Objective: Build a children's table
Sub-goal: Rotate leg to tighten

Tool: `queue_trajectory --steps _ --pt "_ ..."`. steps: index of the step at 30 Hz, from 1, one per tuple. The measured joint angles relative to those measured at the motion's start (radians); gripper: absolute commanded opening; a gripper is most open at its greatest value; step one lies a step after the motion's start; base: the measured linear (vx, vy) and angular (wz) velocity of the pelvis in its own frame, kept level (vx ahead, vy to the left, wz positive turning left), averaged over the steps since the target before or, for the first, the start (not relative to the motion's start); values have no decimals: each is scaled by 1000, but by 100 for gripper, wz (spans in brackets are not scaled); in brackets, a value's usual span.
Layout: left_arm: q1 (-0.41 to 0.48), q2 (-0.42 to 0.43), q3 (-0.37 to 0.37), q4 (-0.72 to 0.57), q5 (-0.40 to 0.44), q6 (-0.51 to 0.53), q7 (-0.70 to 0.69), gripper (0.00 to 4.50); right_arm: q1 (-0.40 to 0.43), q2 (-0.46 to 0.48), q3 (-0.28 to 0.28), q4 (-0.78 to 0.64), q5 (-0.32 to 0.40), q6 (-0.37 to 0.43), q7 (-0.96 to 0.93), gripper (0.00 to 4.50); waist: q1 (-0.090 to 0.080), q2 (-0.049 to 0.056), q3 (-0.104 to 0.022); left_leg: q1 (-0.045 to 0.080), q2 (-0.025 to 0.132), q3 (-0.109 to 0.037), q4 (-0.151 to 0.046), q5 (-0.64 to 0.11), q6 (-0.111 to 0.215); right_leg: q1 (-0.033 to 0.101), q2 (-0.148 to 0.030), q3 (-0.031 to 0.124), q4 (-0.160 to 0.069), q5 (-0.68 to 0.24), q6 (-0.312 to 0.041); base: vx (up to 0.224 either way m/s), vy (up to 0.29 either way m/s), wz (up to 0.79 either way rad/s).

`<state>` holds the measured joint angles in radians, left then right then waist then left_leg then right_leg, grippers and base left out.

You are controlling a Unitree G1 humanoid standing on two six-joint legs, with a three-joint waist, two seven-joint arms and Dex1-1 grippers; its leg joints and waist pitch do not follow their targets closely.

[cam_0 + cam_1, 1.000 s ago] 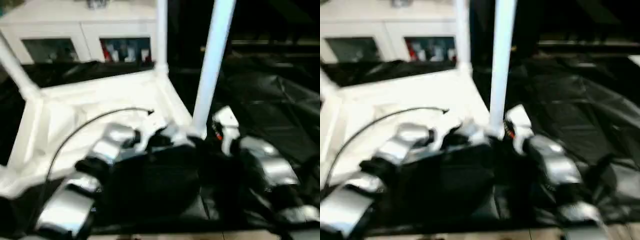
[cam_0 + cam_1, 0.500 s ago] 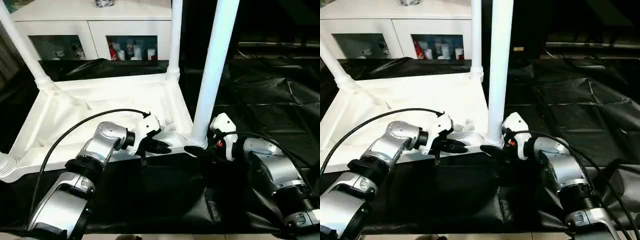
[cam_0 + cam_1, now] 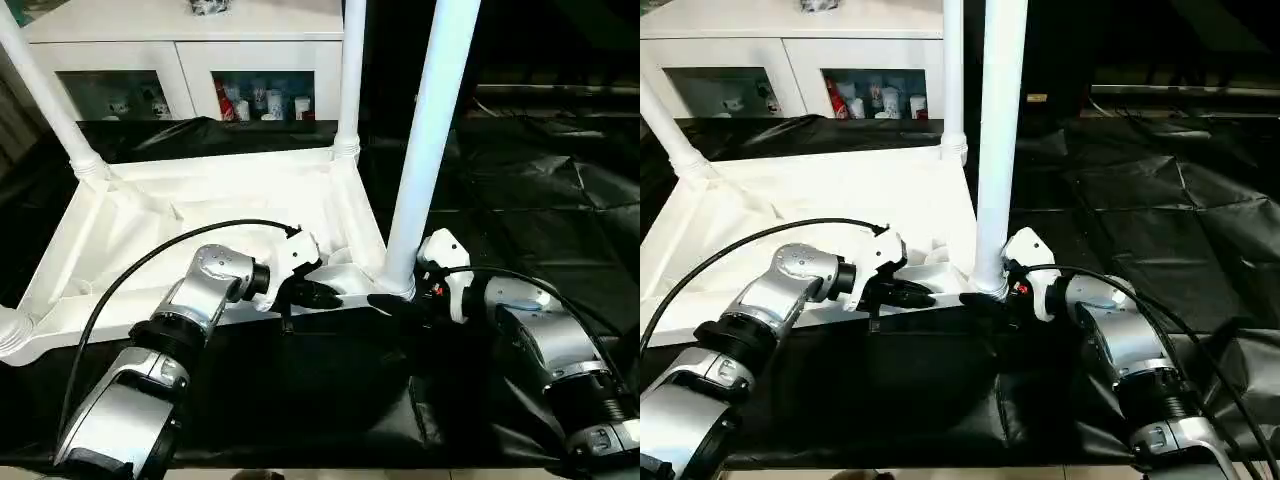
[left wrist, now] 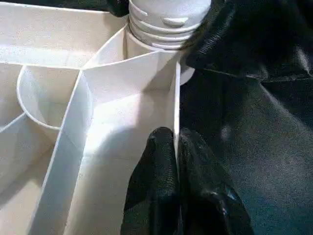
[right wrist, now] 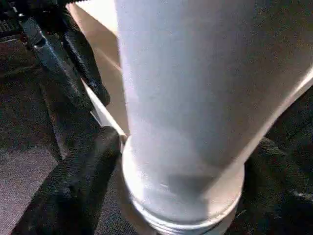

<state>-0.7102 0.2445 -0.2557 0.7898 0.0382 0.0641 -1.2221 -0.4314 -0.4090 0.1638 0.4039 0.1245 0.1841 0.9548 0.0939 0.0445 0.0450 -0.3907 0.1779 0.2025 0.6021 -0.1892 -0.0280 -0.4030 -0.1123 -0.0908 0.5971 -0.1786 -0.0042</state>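
Since half a second ago nothing much has shifted: tabletop, legs and both arms sit where they were.

The tabletop [image 3: 200, 215] lies upside down on the black-covered work table [image 3: 520, 200], smooth white plastic, underside ribbed with thin straight walls and a round cup. Three legs stand upright in corner sockets: near leg [image 3: 425, 140], far leg [image 3: 349, 70], and one at the far left corner [image 3: 45, 95]. All are plain round tubes; the near one ends in a ringed collar [image 4: 166, 24] at its socket.

Left gripper [image 4: 177, 147]: fingers pressed together, pinching the thin raised rim [image 4: 176, 98] of the tabletop's near edge, just beside the near leg's corner.

Right gripper [image 5: 183, 161]: fingers [image 5: 78, 171] spread either side of the near leg's base; contact can't be told.

The cover is crinkled black sheeting, with open room to the right. A white cabinet [image 3: 180, 60] with glass doors stands behind. No readable writing.
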Motion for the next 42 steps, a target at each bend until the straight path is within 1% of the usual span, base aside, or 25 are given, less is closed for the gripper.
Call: queue_trajectory --steps 15,40,42 --pt "1 0 0 1 1 0 8 0 -3 23 -1 32 -10 -40 -34 358 -2 0 0 0 0 0 1 0 0 0 0 0 1 0 0 0 0 0" --pt "0 -4 0 5 3 -1 20 0 -20 28 0 74 -14 -70 -40 358 -3 0 0 0 0 0 3 0 0 0 0 1 3 0 0 0 0 0" --pt "-1 -4 0 7 3 -2 20 0 -24 28 0 81 -14 -74 -38 331 -4 0 0 0 0 0 4 0 0 0 0 1 3 0 0 0 0 0"
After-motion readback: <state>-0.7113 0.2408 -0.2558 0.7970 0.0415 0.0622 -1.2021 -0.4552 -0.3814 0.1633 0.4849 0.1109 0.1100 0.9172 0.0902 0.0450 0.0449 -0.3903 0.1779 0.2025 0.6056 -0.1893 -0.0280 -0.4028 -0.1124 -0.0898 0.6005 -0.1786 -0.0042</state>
